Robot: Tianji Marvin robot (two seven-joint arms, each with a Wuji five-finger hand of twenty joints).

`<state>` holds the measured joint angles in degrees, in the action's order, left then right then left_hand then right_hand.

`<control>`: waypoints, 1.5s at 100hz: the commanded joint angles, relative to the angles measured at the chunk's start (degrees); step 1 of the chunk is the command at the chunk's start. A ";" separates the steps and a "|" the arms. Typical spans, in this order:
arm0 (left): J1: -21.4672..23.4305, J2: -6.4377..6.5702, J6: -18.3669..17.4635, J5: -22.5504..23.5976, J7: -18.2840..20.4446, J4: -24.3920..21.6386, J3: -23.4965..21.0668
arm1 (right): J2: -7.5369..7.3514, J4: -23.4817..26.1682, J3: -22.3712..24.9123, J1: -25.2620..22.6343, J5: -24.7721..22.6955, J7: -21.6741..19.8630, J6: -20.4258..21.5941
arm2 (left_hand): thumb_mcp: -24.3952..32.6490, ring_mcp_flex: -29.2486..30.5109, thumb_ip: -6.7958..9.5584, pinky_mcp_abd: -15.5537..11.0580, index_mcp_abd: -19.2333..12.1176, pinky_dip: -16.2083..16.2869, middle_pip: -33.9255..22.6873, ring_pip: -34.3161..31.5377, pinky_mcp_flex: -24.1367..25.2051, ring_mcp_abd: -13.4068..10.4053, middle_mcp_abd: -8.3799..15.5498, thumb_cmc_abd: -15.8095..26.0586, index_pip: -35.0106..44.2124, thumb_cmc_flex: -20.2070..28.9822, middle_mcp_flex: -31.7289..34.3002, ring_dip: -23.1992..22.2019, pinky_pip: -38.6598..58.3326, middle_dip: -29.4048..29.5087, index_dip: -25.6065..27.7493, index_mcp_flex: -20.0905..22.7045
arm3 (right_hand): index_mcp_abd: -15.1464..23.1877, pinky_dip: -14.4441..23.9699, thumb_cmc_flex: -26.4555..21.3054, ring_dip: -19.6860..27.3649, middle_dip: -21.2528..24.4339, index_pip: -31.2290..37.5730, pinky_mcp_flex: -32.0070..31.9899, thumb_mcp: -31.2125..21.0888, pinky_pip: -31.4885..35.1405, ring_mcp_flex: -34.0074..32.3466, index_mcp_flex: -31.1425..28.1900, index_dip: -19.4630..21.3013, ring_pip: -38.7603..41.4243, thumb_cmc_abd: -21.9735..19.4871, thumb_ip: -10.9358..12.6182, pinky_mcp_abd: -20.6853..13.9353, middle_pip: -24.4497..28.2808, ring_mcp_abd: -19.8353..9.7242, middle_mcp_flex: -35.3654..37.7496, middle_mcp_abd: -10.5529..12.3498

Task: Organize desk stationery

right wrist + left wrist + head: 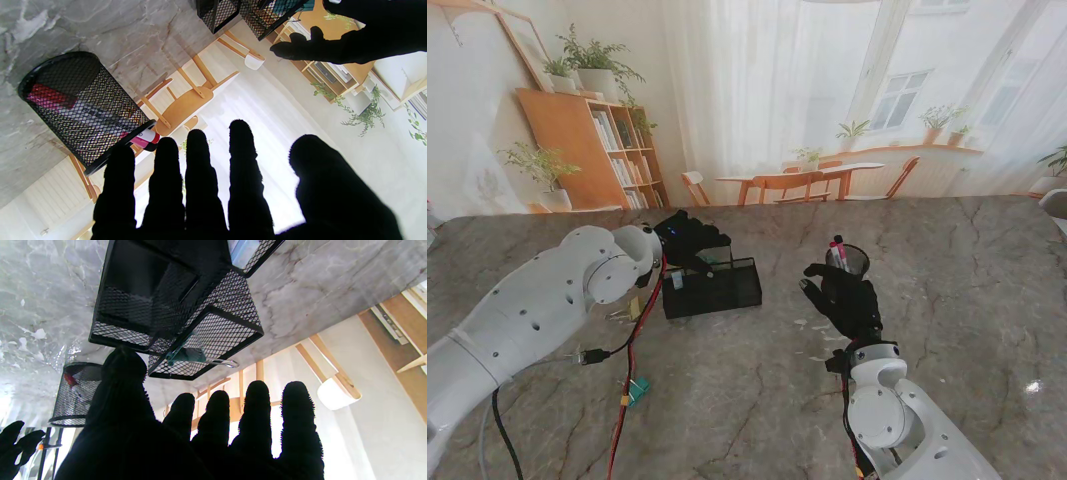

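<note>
A black mesh desk organizer (pixel 712 285) stands on the marble table left of centre. My left hand (pixel 689 240), in a black glove, hovers over its far left part with fingers spread and nothing in it. In the left wrist view the organizer (pixel 173 306) shows a teal binder clip (pixel 186 355) in one compartment. A round black mesh pen cup (pixel 850 260) stands right of centre with red and pink markers (pixel 146 137) in it. My right hand (pixel 845 300) is open just nearer to me than the cup, fingers apart, holding nothing.
Red and black cables (pixel 632 345) hang from my left arm over the table, with a small teal binder clip on the marble near me. Small white marks in the marble show beside my right hand. The table's far edge meets a printed room backdrop.
</note>
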<state>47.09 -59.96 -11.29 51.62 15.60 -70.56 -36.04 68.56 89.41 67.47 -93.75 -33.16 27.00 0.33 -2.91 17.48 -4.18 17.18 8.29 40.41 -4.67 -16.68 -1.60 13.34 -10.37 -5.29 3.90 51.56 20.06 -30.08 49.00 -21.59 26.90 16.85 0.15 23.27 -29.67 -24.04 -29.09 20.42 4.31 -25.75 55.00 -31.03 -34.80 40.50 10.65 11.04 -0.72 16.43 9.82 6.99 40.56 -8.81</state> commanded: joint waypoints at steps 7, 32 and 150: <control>-0.74 -0.17 -0.51 0.94 -1.63 1.37 0.34 | 0.17 0.21 0.14 -0.23 0.09 -0.54 -0.11 | 0.70 1.33 1.29 0.20 1.09 -0.68 -0.85 -2.12 -0.27 -0.42 0.02 0.83 0.70 3.21 0.52 -1.17 2.12 -0.42 -0.39 -0.24 | -0.19 0.86 0.21 -0.65 -0.81 0.11 -0.18 1.77 0.74 -0.93 -0.81 1.06 -0.32 -1.69 -0.26 0.32 0.75 0.10 0.26 0.05; -1.12 -0.52 -0.37 3.56 -6.07 2.53 0.74 | 0.14 0.23 0.19 -0.25 0.02 -0.63 -0.09 | 0.79 4.96 1.49 -2.78 2.37 -0.54 -3.84 -7.59 -3.69 -2.05 0.61 1.86 2.86 9.02 4.21 -4.24 6.77 -3.16 0.96 3.61 | -0.11 0.87 0.21 -0.66 -0.81 0.10 -0.22 1.76 0.71 -0.93 -0.76 1.06 -0.34 -1.68 -0.26 0.30 0.75 0.16 0.27 0.03; 14.63 0.62 -3.12 9.04 -8.48 -10.58 -16.11 | 0.15 -0.07 0.35 -0.20 -0.01 -0.55 -0.13 | 0.35 5.80 1.30 1.02 1.10 -3.87 -8.04 -5.76 -3.61 -2.74 1.60 5.18 4.66 3.90 5.33 -1.92 4.11 -4.18 3.40 5.26 | -0.27 0.94 0.20 -0.69 -0.83 0.12 -0.22 1.82 0.69 -0.95 -0.79 1.06 -0.30 -1.78 -0.25 0.29 0.74 0.10 0.25 -0.02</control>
<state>58.93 -60.19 -14.31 60.76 6.49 -79.21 -52.05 68.57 89.51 67.82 -93.91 -33.32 27.01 -0.09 -3.04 25.48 -3.80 13.81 9.03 38.81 -15.59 -26.06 -7.71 9.11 -8.37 -4.52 9.99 58.02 27.63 -34.72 56.74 -27.70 30.08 24.60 0.15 23.27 -29.67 -24.04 -29.09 20.42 4.31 -25.75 55.01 -31.03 -34.80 40.50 10.65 10.33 -0.72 16.43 9.82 7.00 40.57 -8.81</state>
